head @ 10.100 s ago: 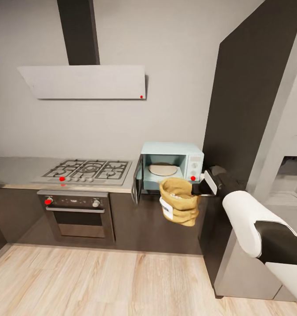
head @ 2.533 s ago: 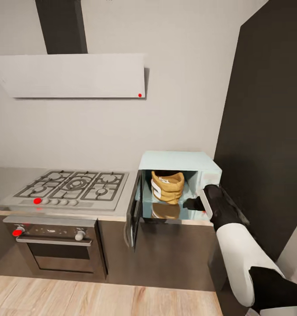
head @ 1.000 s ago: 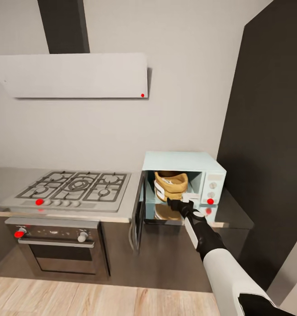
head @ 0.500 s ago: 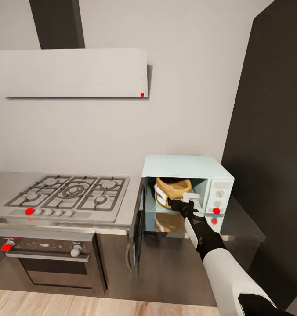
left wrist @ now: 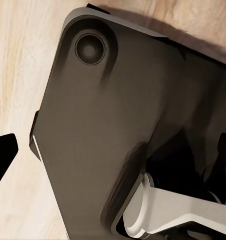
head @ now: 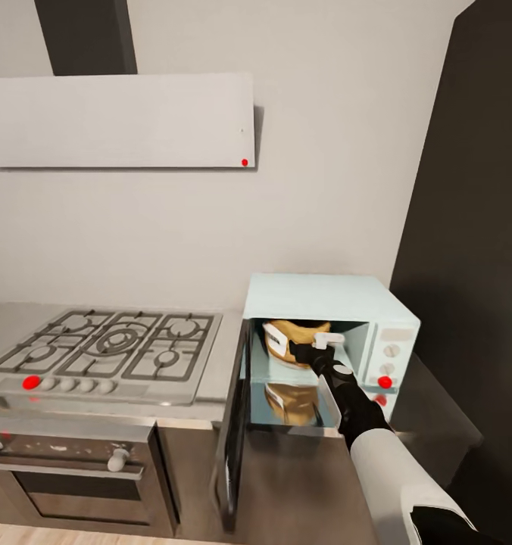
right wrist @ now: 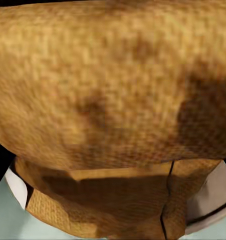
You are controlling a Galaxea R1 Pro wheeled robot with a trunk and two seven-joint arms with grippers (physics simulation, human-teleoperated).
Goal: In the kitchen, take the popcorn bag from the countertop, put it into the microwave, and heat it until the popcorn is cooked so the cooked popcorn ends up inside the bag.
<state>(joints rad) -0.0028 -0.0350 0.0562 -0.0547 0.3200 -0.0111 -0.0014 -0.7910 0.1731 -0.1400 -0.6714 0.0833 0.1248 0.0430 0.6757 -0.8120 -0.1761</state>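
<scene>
Popcorn bag (head: 288, 338) sits inside the open microwave (head: 339, 301); right gripper (head: 322, 348) at it, grip seemingly unclear

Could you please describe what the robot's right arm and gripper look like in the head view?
The right arm has a smooth white shell on its nearer segment with a black section at the picture's lower edge. Towards the wrist it turns glossy black, with a narrow white panel along the forearm and a small round pale mark near the wrist. The right gripper has a black body and a pale, whitish finger. No cables are visible.
</scene>
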